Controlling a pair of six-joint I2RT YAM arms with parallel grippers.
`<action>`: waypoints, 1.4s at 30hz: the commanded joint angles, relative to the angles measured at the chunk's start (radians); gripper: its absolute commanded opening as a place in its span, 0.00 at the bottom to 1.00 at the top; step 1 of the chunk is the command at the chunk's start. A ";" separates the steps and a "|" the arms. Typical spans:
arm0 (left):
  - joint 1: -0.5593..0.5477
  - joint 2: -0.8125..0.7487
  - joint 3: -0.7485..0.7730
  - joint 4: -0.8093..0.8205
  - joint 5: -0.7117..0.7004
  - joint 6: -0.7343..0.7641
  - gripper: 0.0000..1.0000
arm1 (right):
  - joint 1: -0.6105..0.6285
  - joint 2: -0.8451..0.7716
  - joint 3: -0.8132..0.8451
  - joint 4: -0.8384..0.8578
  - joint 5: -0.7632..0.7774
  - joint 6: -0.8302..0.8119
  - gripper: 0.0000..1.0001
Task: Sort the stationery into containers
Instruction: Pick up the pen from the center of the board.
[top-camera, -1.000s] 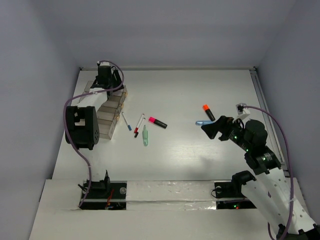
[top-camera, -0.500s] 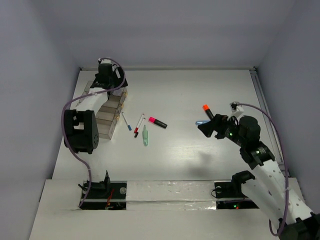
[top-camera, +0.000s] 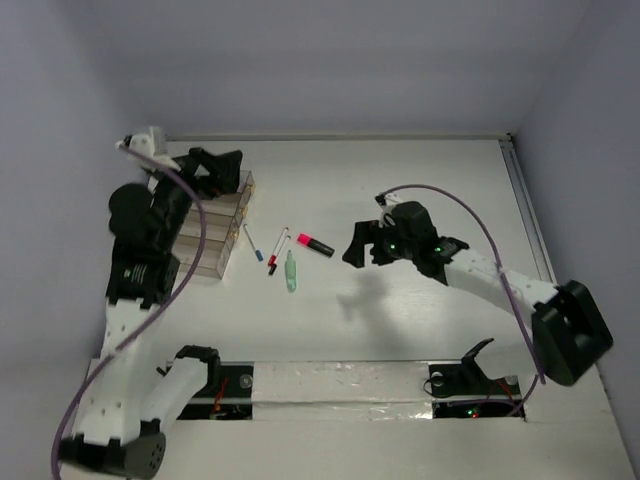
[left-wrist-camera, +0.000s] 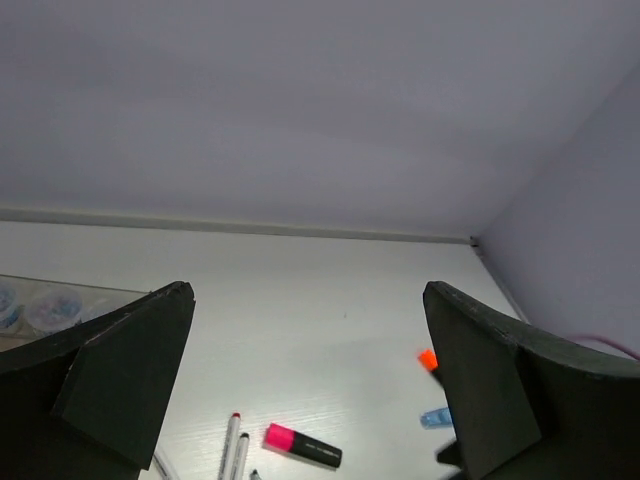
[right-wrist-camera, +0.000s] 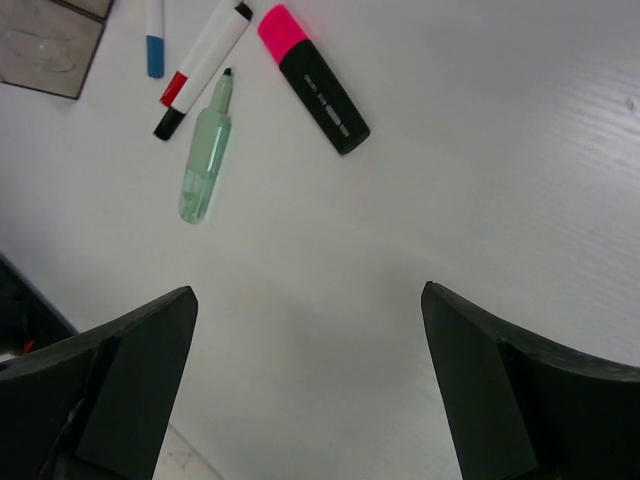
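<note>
Left claw (left-wrist-camera: 307, 292), fingers spread wide with nothing between them, hangs over the bins (top-camera: 212, 240) at the table's (top-camera: 420, 170) 10 o'clock. Right claw (right-wrist-camera: 308, 292), also apart and empty, hovers at 3 o'clock of the pink highlighter (top-camera: 315, 244). Green marker (top-camera: 291, 272), red-capped pen (top-camera: 279, 249) and blue-capped pen (top-camera: 252, 243) lie between highlighter and bins.

A stepped cluster of clear, smoky bins (top-camera: 222, 228) stands near the worktop's (top-camera: 400, 190) 9 o'clock edge. Two round pale-blue pots (left-wrist-camera: 55, 308) show inside one bin. Just to the cluster's 3 o'clock side lie a thin white blue-capped pen (top-camera: 253, 244), a white red-banded pen (top-camera: 279, 249), a pale green marker (top-camera: 291, 272) and a black-bodied pink highlighter (top-camera: 316, 245) with its cap toward 10 o'clock. All four lie flat and close together. Well apart toward 3 o'clock, an orange highlighter (left-wrist-camera: 428, 359) and a light blue marker (left-wrist-camera: 436, 417) lie partly hidden.
</note>
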 joint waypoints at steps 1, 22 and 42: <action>0.006 -0.147 -0.095 -0.084 0.054 -0.020 0.99 | 0.023 0.163 0.129 0.061 0.092 -0.135 1.00; -0.003 -0.683 -0.256 -0.353 -0.078 0.066 0.99 | 0.148 0.758 0.629 -0.118 0.256 -0.422 0.93; -0.068 -0.713 -0.327 -0.135 -0.248 0.022 0.99 | 0.157 0.622 0.686 -0.074 0.166 -0.355 0.09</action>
